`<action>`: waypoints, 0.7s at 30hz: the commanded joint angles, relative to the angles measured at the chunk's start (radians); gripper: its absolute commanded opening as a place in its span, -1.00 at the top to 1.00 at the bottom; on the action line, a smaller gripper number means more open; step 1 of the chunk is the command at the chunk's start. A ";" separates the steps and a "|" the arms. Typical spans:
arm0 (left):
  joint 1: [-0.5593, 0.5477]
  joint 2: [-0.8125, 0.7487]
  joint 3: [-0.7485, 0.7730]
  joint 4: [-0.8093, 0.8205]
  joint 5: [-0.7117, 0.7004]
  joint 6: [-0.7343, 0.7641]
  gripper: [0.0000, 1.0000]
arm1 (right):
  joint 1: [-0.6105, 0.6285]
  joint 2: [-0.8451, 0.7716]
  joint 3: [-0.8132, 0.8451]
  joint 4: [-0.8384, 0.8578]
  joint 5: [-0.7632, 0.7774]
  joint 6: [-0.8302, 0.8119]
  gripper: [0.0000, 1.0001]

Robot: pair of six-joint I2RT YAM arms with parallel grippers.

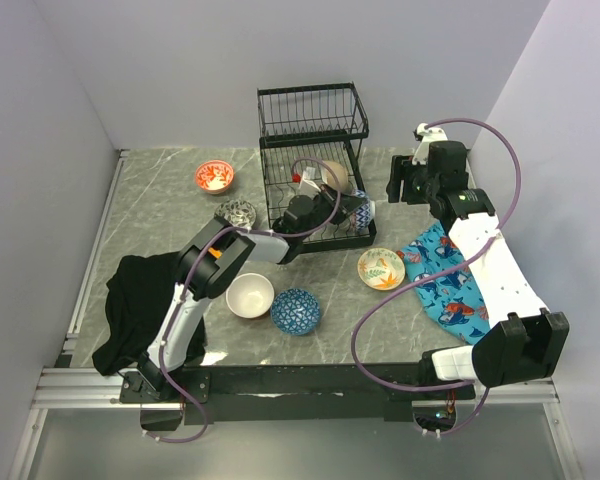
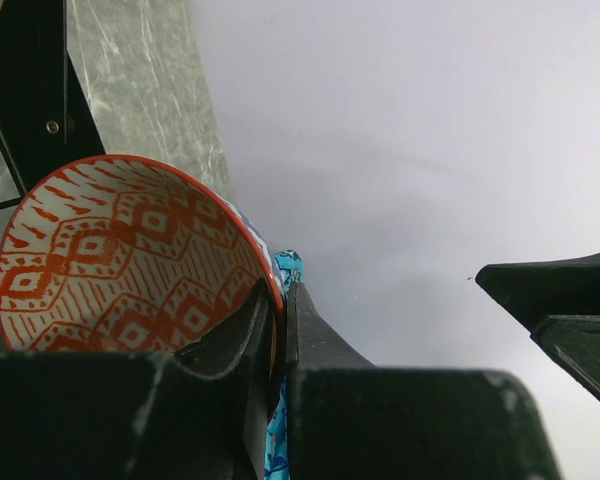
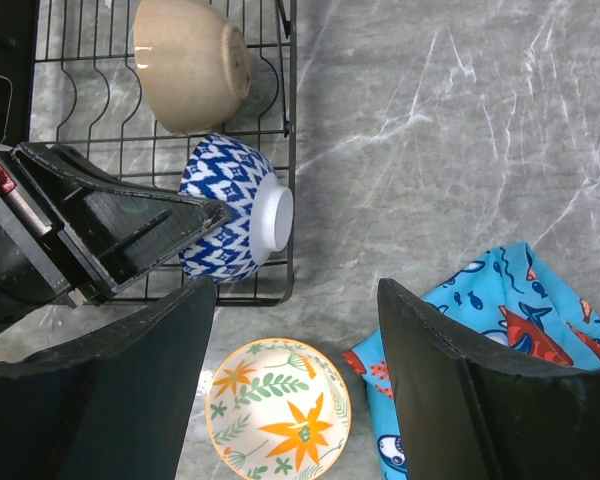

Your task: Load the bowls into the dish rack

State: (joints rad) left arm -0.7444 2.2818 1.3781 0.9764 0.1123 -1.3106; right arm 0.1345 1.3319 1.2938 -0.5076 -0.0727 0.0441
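The black wire dish rack [image 1: 311, 112] stands at the back centre. My left gripper [image 2: 283, 290] reaches into its lower tray and is shut on the rim of a bowl [image 2: 110, 250] with an orange-red pattern inside. It seems to be the blue-and-white bowl [image 3: 230, 205] standing on edge there. A beige bowl [image 3: 190, 62] leans behind it. My right gripper [image 3: 295, 290] hangs open above a floral bowl [image 3: 277, 410] and holds nothing. On the table lie a red bowl [image 1: 214, 176], a dark glassy bowl [image 1: 236, 213], a white bowl [image 1: 250, 296] and a blue bowl [image 1: 296, 311].
A blue fish-print cloth [image 1: 450, 282] lies right of the floral bowl, under my right arm. A black cloth [image 1: 140, 300] is heaped at the front left. Grey walls close the table on three sides.
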 commanded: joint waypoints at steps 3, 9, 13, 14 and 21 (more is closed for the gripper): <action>0.022 0.008 -0.030 -0.045 0.049 -0.025 0.96 | -0.007 0.015 0.004 0.049 -0.009 0.010 -0.47; 0.027 0.013 -0.033 -0.074 0.047 -0.038 0.93 | -0.006 0.050 0.035 0.052 -0.010 0.011 -0.47; 0.030 0.027 -0.017 -0.065 0.050 -0.032 0.93 | -0.007 0.067 0.047 0.058 -0.016 0.020 -0.47; 0.030 0.033 -0.013 -0.041 0.075 -0.030 0.93 | -0.007 0.069 0.048 0.055 -0.018 0.020 -0.47; 0.022 0.033 0.027 0.047 0.098 -0.108 0.98 | -0.009 0.058 0.036 0.046 -0.013 0.014 -0.47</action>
State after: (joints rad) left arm -0.7101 2.2925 1.3670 0.9817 0.1692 -1.3617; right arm 0.1345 1.4063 1.2903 -0.4904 -0.0799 0.0547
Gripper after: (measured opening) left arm 0.112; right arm 0.735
